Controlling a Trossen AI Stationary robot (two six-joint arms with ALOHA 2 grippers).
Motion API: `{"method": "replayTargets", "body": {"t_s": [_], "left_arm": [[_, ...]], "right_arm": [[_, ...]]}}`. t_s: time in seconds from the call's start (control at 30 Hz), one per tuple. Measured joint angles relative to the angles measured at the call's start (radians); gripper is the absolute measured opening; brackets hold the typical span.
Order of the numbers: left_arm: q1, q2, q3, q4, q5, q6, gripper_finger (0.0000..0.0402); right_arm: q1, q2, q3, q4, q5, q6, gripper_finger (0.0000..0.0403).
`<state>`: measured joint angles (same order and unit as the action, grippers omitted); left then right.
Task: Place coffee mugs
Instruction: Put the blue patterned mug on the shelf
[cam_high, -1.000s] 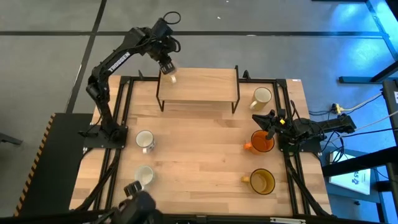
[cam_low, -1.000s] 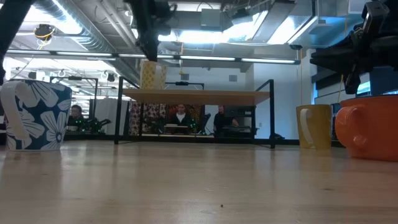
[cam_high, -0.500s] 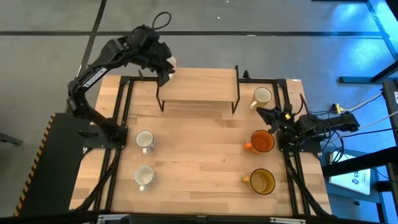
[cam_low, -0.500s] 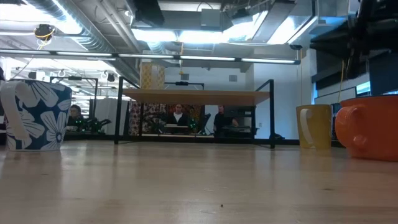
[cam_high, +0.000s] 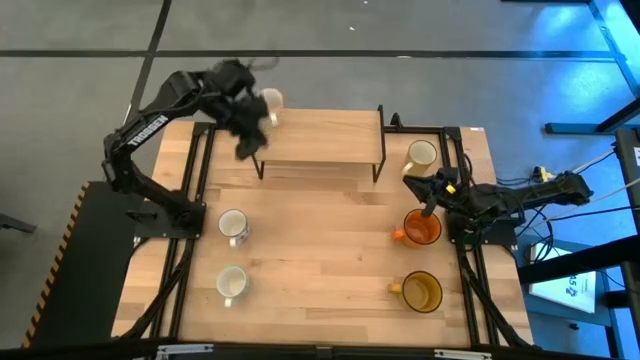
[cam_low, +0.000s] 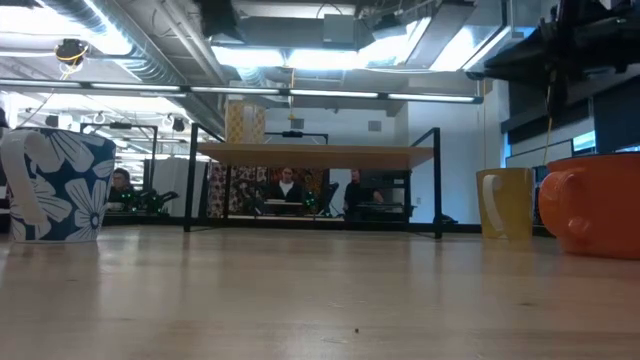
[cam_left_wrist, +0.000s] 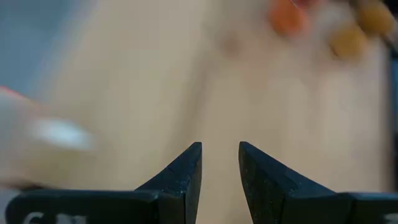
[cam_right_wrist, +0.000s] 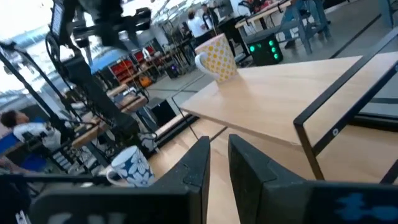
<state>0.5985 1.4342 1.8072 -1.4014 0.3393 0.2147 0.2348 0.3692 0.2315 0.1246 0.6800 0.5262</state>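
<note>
A cream mug with yellow dots (cam_high: 270, 103) (cam_low: 245, 122) (cam_right_wrist: 217, 57) stands upright on the far left corner of the raised wooden shelf (cam_high: 320, 135). My left gripper (cam_high: 245, 133) (cam_left_wrist: 221, 152) hovers open just beside that corner, touching nothing. Two white mugs (cam_high: 233, 225) (cam_high: 231, 284) stand on the table's left half; a blue-flowered mug (cam_low: 60, 185) shows in the low view. On the right stand a cream mug (cam_high: 422, 155), an orange mug (cam_high: 421, 228) and an amber mug (cam_high: 421, 292). My right gripper (cam_high: 432, 192) (cam_right_wrist: 219, 149) hangs above the orange mug, its fingers a slit apart.
The shelf stands on thin black metal legs (cam_high: 380, 150) along the table's far edge, with a gap beneath it. Bare wood lies in the table's middle (cam_high: 320, 250). People sit in the room beyond the table (cam_low: 290, 185).
My left gripper has let go of the dotted mug, risen off it and swung away toward the table's left and near side. The mug stays upright on the shelf. My right arm has shifted only slightly above the orange mug.
</note>
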Motion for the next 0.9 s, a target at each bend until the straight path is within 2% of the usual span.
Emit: {"method": "replayTargets", "body": {"t_s": [0.1,0.17,0.37,0.57,0.77,0.9], "left_arm": [[-0.077,-0.005,-0.022,-0.144,-0.004,-0.05,0.0099],[-0.126,-0.015,-0.072,-0.17,-0.011,-0.118,0.0099],[-0.203,-0.117,-0.274,-0.16,-0.054,-0.27,0.0112],[-0.232,-0.21,-0.495,-0.104,-0.088,-0.288,0.015],[-0.31,-0.227,-0.666,-0.039,-0.094,-0.285,0.0162],[-0.366,-0.216,-0.745,0.015,-0.135,-0.301,0.0163]], "right_arm": [[0.0,0.038,0.006,0.001,-0.009,-0.004,0.0046],[0.0,0.054,0.006,-0.001,-0.017,-0.004,0.0046],[0.0,0.082,0.006,-0.001,-0.018,-0.007,0.0046],[0.0,0.08,0.006,-0.001,-0.036,-0.008,0.0046],[0.0,0.08,0.006,-0.006,-0.045,-0.008,0.0046],[0.0,0.08,0.006,-0.008,-0.045,-0.008,0.0046]]}}
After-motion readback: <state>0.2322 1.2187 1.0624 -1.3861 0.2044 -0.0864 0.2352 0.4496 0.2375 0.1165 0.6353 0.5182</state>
